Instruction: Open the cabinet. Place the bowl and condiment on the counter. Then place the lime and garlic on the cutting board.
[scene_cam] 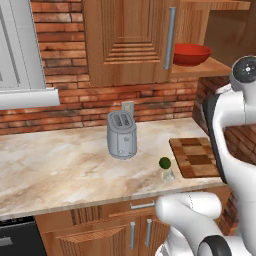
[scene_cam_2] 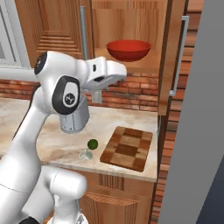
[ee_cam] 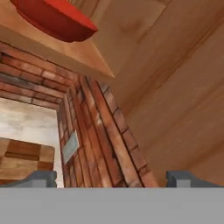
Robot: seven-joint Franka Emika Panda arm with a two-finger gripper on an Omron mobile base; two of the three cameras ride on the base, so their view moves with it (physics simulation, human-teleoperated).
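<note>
Simulated kitchen seen from behind a white robot arm. Largest: long beige marble-patterned surface (scene_cam: 60, 160) with brown veins, backed by a red brick wall (scene_cam: 90, 100). Above, warm-brown wooden wall cabinet (scene_cam: 125, 40) with panelled doors and long vertical silver bar handles, right door (scene_cam_2: 168, 57) swung open onto a bare wooden shelf (scene_cam_2: 144, 65). On that shelf, wide glossy red round bowl (scene_cam_2: 128, 50), upright near the front edge; likely rigid, smooth and slippery, fairly light, best pinched over the rim rather than around the body. Below, a grey metal toaster (scene_cam: 121, 135) on the surface, and right of it a square wooden cutting board (scene_cam_2: 127, 148) of light and dark blocks. Just left of the board, small dark green lime (scene_cam_2: 92, 144) touching or just beside a small pale garlic bulb (scene_cam_2: 85, 154); both small, firm, prone to rolling. Jaws (ee_cam: 111, 177) spread wide, holding nothing, below the shelf beside the open door.
</note>
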